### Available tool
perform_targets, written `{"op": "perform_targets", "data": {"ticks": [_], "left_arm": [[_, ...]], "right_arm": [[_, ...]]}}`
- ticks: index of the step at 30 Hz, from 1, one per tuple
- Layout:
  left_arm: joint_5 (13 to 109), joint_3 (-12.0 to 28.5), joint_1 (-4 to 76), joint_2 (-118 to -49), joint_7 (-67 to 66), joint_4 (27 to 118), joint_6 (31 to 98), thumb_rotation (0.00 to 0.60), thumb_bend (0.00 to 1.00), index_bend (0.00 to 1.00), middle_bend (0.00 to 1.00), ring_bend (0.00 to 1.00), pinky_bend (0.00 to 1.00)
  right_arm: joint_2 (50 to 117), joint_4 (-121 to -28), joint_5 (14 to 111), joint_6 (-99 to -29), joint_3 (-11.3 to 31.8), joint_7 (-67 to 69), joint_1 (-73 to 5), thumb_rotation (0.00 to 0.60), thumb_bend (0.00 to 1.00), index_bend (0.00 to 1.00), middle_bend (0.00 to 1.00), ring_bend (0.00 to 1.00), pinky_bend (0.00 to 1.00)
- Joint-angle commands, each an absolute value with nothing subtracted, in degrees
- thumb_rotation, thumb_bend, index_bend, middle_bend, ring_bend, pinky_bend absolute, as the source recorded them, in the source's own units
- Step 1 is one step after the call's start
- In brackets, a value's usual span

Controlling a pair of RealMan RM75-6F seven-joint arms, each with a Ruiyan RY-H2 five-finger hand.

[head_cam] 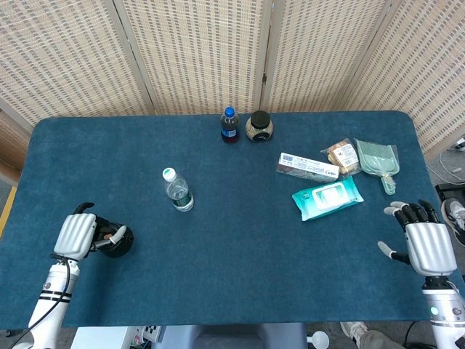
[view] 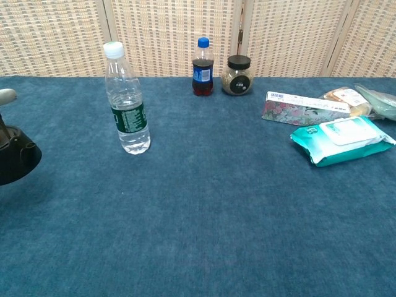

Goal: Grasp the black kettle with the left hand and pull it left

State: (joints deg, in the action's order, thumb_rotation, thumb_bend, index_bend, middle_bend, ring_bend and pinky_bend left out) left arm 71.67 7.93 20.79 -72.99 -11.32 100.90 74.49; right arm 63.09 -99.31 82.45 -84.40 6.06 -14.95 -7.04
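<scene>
The black kettle (head_cam: 116,243) is held up off the table near the table's front left corner, and its right half shows at the left edge of the chest view as the kettle (view: 17,160). My left hand (head_cam: 78,235) grips it from the left, thumb over its top; in the chest view only a fingertip of the left hand (view: 6,95) shows. My right hand (head_cam: 424,240) lies at the table's front right edge, open, fingers spread, holding nothing.
A clear water bottle (head_cam: 177,190) stands right of and behind the kettle. At the back are a cola bottle (head_cam: 229,125) and a jar (head_cam: 259,126). A carton (head_cam: 306,167), wipes pack (head_cam: 328,196), snack bag (head_cam: 343,155) and green scoop (head_cam: 379,161) lie right.
</scene>
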Motion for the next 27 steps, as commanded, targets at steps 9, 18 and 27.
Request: {"op": "perform_targets", "data": {"ticks": [9, 18, 27], "left_arm": [[72.71, 8.47, 19.94, -74.34, -11.33, 99.78, 76.74, 0.315, 0.32, 0.99, 1.0, 1.0, 0.25], [73.18, 8.38, 19.6, -74.95, -11.42, 99.19, 77.17, 0.387, 0.39, 0.99, 1.0, 1.0, 0.29], [73.74, 8.12, 19.45, -74.88, -11.35, 98.59, 76.91, 0.589, 0.4, 0.99, 1.0, 1.0, 0.3]], "right_arm": [[63.09, -99.31, 82.45, -84.4, 6.06, -14.95, -7.04, 0.6, 0.14, 0.32, 0.28, 0.22, 0.13], [63.09, -99.31, 82.45, -84.4, 6.06, -14.95, -7.04, 0.6, 0.14, 0.32, 0.28, 0.22, 0.13], [63.09, -99.31, 82.45, -84.4, 6.06, -14.95, -7.04, 0.6, 0.14, 0.27, 0.28, 0.22, 0.13]]}}
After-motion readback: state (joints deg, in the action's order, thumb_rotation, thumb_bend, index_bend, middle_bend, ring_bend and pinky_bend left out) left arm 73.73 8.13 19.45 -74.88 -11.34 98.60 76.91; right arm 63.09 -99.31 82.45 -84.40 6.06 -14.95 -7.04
